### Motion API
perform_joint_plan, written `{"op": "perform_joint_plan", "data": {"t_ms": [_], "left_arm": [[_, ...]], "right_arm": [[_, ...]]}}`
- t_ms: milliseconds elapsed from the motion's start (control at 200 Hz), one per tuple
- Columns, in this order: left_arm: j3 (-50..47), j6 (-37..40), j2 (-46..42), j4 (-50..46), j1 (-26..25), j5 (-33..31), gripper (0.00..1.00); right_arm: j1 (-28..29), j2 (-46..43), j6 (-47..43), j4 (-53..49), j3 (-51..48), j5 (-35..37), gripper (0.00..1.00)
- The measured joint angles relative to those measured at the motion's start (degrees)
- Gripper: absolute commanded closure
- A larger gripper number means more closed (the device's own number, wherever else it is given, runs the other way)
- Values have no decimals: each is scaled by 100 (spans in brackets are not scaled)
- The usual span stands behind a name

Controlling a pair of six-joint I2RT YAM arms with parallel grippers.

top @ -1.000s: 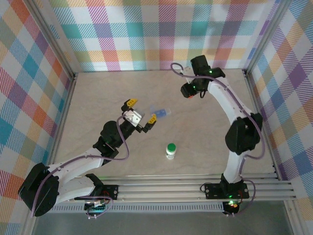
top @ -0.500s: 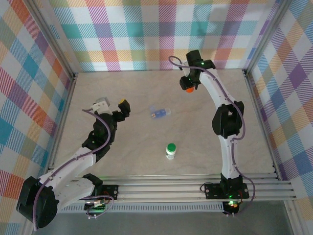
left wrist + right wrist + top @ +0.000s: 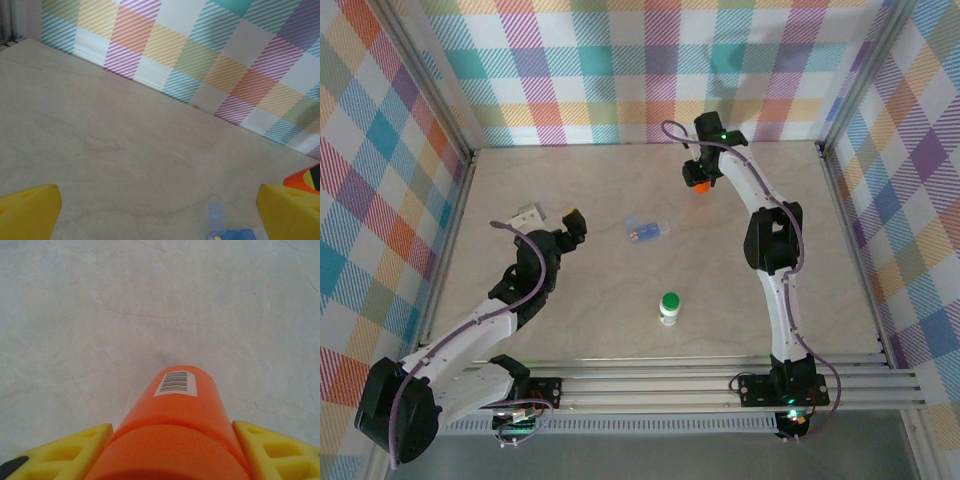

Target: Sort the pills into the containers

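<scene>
My left tool [image 3: 159,210] is spread as wide as it goes, with nothing between its yellow fingers [image 3: 27,210]. It hangs well above the table [image 3: 125,140]. The pale-blue pill-box strip [image 3: 229,234] lies just ahead of it, toward its right finger rather than centred. I judge I hold it open there so it is ready to steady the strip.

My right tool [image 3: 170,452] is closed partway around an orange bottle [image 3: 182,405], one finger against each side. The barcoded end points out past the fingertips over bare table. I judge this side grip suits tipping the bottle, but the strip lies well apart from this tool, back toward my bases on the left arm's side.

The pills [image 3: 638,236] seem to be a reddish speck or two in the strip, too small for me to be sure. A white green-capped bottle [image 3: 668,308] stands upright, apart from both tools.
</scene>
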Motion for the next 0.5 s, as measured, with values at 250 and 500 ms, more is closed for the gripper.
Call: {"op": "perform_joint_plan", "data": {"t_ms": [250, 500], "left_arm": [[7, 4, 72, 4, 0, 186, 0], [31, 17, 195, 7, 0, 190, 0]], "right_arm": [[-96, 142, 361, 455, 0, -142, 65], [-122, 142, 811, 656, 2, -852, 62]]}}
